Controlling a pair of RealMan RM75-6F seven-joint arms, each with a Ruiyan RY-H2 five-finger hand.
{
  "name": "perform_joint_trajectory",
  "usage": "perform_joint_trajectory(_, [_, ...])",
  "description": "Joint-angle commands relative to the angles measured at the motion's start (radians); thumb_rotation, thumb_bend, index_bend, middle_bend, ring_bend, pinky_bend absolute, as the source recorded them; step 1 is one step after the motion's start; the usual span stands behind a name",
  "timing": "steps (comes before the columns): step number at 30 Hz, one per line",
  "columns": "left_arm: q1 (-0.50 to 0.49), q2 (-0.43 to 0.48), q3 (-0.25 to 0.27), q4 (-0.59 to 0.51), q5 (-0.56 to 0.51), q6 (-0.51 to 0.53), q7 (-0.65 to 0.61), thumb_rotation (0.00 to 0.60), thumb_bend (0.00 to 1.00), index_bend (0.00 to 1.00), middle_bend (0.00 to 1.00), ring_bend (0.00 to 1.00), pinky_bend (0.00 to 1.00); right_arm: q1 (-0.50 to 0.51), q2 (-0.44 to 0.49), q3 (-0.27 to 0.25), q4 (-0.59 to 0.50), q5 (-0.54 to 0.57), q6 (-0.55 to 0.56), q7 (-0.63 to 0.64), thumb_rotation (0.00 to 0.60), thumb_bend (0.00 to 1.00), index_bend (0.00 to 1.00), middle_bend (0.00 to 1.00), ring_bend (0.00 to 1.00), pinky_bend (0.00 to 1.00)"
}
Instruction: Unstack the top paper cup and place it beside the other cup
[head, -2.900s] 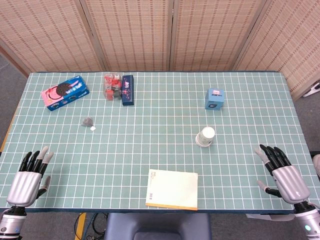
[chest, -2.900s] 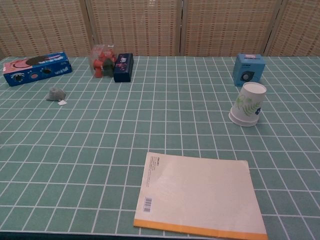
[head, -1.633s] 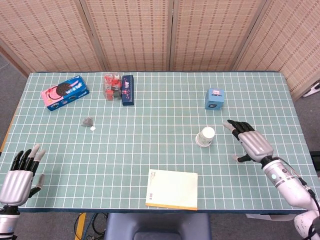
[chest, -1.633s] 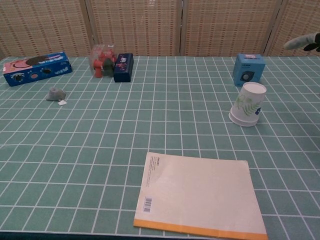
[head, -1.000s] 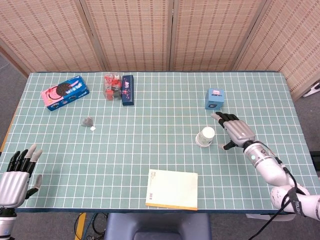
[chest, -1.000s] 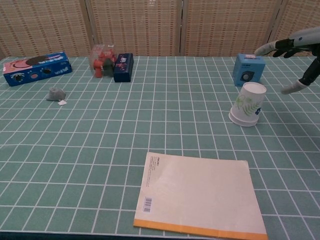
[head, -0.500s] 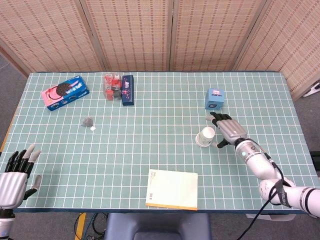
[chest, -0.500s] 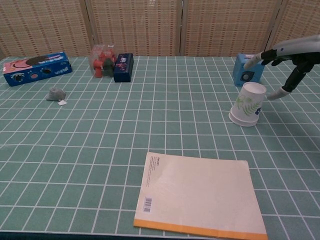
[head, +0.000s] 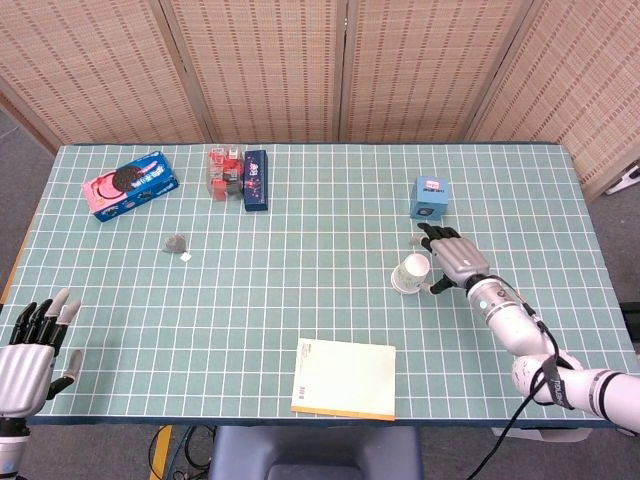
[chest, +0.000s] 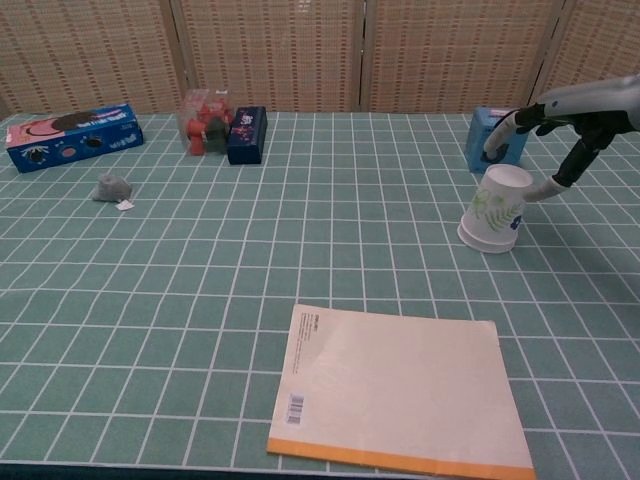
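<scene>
The stacked paper cups (head: 411, 273) (chest: 496, 209) stand upside down right of the table's centre, white with a green leaf print. My right hand (head: 452, 259) (chest: 560, 125) hovers just right of and over them, fingers spread around the upper cup; I cannot tell whether a fingertip touches it. It holds nothing. My left hand (head: 27, 347) is held above the table's near left corner with its fingers apart, and only the head view shows it.
A blue box (head: 429, 198) (chest: 497, 139) stands just behind the cups. A notebook (head: 345, 378) lies at the front centre. At the back left are a cookie box (head: 130, 184), red blocks (head: 224, 171) and a dark box (head: 255, 180). A small grey lump (head: 176, 243) lies left of centre.
My right hand has moved from the near right edge to the cups and now curves around the top one. My left hand has stayed at the near left corner.
</scene>
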Motion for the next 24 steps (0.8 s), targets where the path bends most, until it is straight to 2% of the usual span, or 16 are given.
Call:
perform_joint_trajectory(1, [0.0, 0.0, 0.0, 0.0, 0.001, 0.001, 0.0, 0.6, 0.5, 0.0, 0.0, 0.0, 0.0, 0.003, -0.006, 0.0, 0.008, -0.002, -0.002, 0.004, 0.6, 0.22, 0.19, 0.0, 0.0, 0.0])
perform_joint_trajectory(9, [0.002, 0.002, 0.0, 0.001, 0.001, 0.003, -0.007, 0.6, 0.5, 0.0, 0.0, 0.0, 0.0, 0.011, -0.031, -0.006, 0.042, 0.002, -0.01, 0.01, 0.6, 0.23, 0.21, 0.0, 0.0, 0.0])
perform_joint_trajectory(24, [0.0, 0.0, 0.005, 0.015, 0.021, 0.006, -0.021, 0.6, 0.5, 0.0, 0.0, 0.0, 0.0, 0.021, -0.066, -0.008, 0.077, 0.005, 0.017, -0.001, 0.6, 0.26, 0.37, 0.0, 0.0, 0.0])
